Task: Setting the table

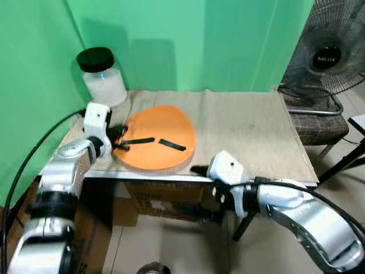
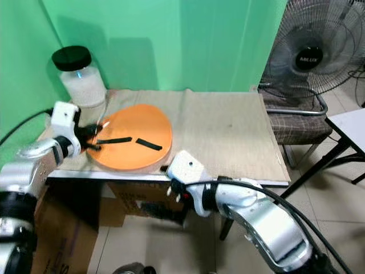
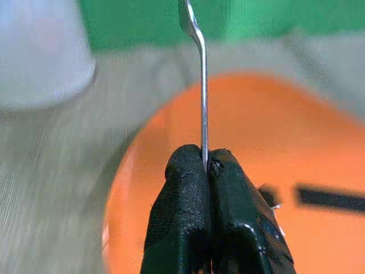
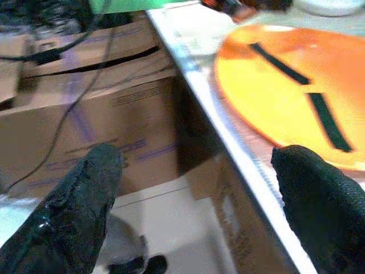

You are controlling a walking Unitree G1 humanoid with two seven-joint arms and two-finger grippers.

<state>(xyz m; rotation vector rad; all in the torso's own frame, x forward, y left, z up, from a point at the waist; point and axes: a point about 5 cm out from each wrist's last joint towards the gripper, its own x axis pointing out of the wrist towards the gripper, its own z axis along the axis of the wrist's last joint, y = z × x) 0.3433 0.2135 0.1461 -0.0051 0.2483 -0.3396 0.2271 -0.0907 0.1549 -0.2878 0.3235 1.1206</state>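
Plate: the orange plate [image 1: 158, 137] lies at the centre-left of the frame, near the front edge of the table [image 1: 256, 131], with two black strips across its face.
Utensil: a thin metal utensil [image 3: 199, 68] stands edge-on in our left wrist view — we cannot tell whether it is a spoon or a fork.
Left gripper: our left gripper [image 3: 206, 165] is at the left rim of the plate, its fingers pinched tight on the utensil's handle.
Right gripper: our right gripper [image 4: 194, 188] hangs at the lower centre of the frame, just below the table's front edge, its fingers spread wide apart around nothing (a cardboard box [image 4: 74, 114] shows between them).
Jar: a glass jar [image 1: 102, 80] with a black lid sits at the upper left — behind the plate, near the green backdrop [image 1: 188, 40].
Fan: a fan [image 1: 328, 57] stands at the upper right, beyond the table.
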